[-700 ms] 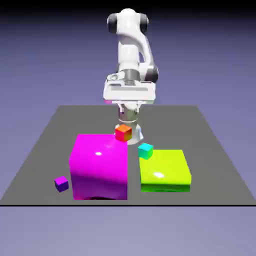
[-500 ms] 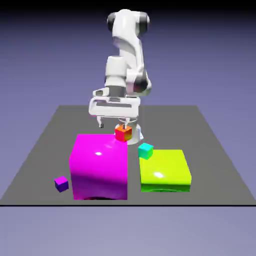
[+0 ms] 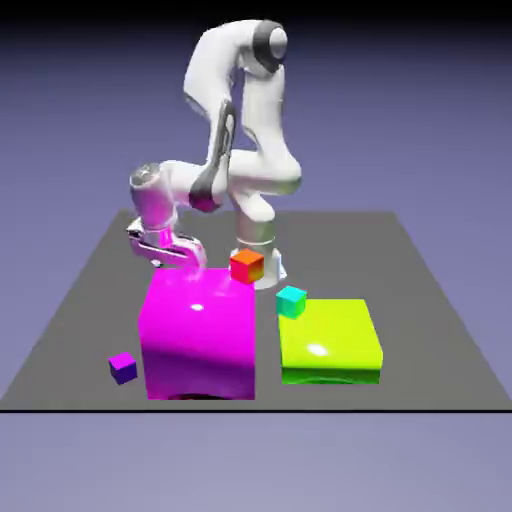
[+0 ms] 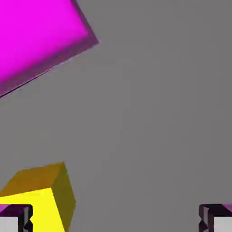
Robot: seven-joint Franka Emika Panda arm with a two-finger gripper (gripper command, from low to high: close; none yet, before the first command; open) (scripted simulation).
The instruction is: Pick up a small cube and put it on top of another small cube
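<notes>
The small yellow cube (image 4: 38,199) shows only in the hand view, at the lower left, on the grey table; the big magenta block (image 3: 198,335) hides it in the exterior view. My gripper (image 4: 115,219) is open, its fingertips (image 4: 16,218) set wide apart. The left tip overlaps the cube's lower left corner, so the cube lies at the left of the gap, only partly between the fingers. In the exterior view the gripper (image 3: 188,264) hangs low just behind the magenta block's far left edge. An orange-red small cube (image 3: 247,266) sits on the block's far right corner.
A corner of the magenta block (image 4: 36,36) fills the hand view's upper left. A teal small cube (image 3: 291,301) sits on the flat lime block's far left corner. A purple small cube (image 3: 123,367) lies at the exterior view's lower left. The grey table (image 3: 420,300) ends near the front.
The arm has swung from the middle toward the exterior view's left and dropped lower, bringing the hand down behind the magenta block. No cube has moved.
</notes>
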